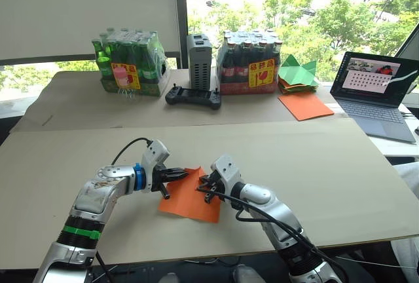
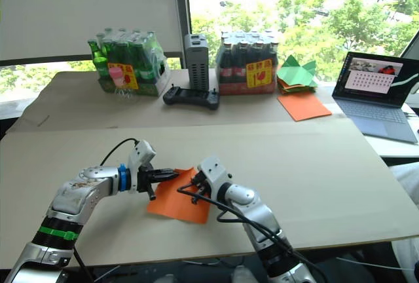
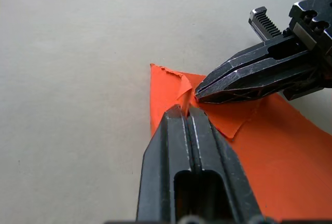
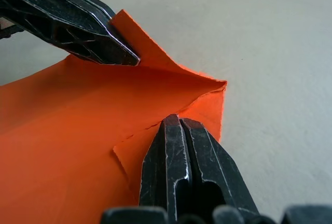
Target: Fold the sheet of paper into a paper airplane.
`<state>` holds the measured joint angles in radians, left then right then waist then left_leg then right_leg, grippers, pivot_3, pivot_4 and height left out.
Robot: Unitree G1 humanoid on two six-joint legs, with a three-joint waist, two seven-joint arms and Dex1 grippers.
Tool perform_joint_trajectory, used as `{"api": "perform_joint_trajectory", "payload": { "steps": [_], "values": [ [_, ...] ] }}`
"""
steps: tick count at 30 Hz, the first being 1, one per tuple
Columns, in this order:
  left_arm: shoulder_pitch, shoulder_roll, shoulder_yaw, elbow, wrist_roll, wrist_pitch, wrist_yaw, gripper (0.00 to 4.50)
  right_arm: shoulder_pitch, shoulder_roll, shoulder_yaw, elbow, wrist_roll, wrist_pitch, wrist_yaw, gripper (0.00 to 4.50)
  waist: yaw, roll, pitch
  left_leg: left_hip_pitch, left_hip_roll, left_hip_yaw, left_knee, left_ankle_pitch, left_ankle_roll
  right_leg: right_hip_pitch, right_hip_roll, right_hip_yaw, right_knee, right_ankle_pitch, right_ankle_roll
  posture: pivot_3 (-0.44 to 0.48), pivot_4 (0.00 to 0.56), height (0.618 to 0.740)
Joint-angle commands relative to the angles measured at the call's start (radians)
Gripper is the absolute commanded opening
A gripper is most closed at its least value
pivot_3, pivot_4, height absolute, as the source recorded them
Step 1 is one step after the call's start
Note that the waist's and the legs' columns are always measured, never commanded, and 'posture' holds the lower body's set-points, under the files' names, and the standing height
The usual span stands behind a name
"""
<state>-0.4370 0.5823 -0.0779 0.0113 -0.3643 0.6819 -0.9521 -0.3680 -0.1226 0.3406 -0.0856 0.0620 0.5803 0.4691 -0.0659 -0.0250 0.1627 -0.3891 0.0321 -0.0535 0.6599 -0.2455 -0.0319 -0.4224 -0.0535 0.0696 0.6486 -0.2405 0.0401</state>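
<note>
Both grippers pinch the sheet of paper (image 1: 190, 198) near the tabletop's (image 1: 340, 165) front edge.
Left gripper (image 3: 184, 112) closed on its far corner; right gripper (image 4: 174, 123) closed on the neighbouring flap; shrink-wrapped bottle packs (image 1: 127, 63) at the back edge.

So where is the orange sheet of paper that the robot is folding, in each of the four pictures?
Left eye view: sheet of paper, low centre, between both tools.
Right eye view: low centre, a little further left.
Left wrist view: lower right, a far corner near the middle.
Right wrist view: lower left, its raised corner pointing right.
Shared landmark: both tools, left tool and right tool, closed on the same corner.
</note>
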Motion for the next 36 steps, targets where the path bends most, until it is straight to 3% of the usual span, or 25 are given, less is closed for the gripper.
{"api": "perform_joint_trajectory", "payload": {
  "steps": [1,9,17,23,36],
  "values": [
    [0.0,0.005,0.001,-0.024,-0.009,-0.008,-0.009,0.03,-0.003,0.007,-0.004,-0.007,0.001,0.002,-0.008,0.0,0.0,0.0,0.0,0.0,0.0,0.0,0.0,0.0,0.0,0.0,0.0,0.0,0.0,0.0,0.0,0.0,0.15,0.74],
    [-0.024,0.016,-0.031,-0.088,0.02,-0.02,0.0,0.03,-0.004,0.007,-0.005,-0.006,0.0,0.002,-0.009,0.0,0.001,0.0,0.0,0.0,0.0,0.0,0.0,0.0,0.0,0.0,0.0,0.0,0.0,0.0,0.0,0.0,0.15,0.74],
    [-0.044,0.034,-0.139,-0.136,0.14,-0.062,0.038,0.03,-0.007,0.015,-0.004,-0.006,0.002,0.002,-0.017,0.0,0.004,0.0,0.0,0.0,0.0,0.0,0.0,0.0,0.0,0.0,0.0,0.0,0.0,0.0,0.0,0.0,0.15,0.74],
    [-0.026,0.062,-0.2,-0.091,0.248,-0.151,0.054,0.03,-0.01,0.019,-0.01,-0.007,0.003,0.001,-0.026,0.0,0.004,0.0,0.0,0.0,0.0,0.0,0.0,0.0,0.0,0.0,0.0,0.0,0.0,0.0,0.0,0.0,0.15,0.74],
    [-0.008,0.031,-0.238,-0.068,0.316,-0.215,0.069,0.03,-0.026,0.078,-0.081,0.009,0.032,-0.07,-0.071,0.0,0.01,0.0,0.0,0.0,0.0,0.0,0.0,0.0,0.0,0.0,0.0,0.0,0.0,0.0,0.0,0.0,0.15,0.74]
  ]
}}
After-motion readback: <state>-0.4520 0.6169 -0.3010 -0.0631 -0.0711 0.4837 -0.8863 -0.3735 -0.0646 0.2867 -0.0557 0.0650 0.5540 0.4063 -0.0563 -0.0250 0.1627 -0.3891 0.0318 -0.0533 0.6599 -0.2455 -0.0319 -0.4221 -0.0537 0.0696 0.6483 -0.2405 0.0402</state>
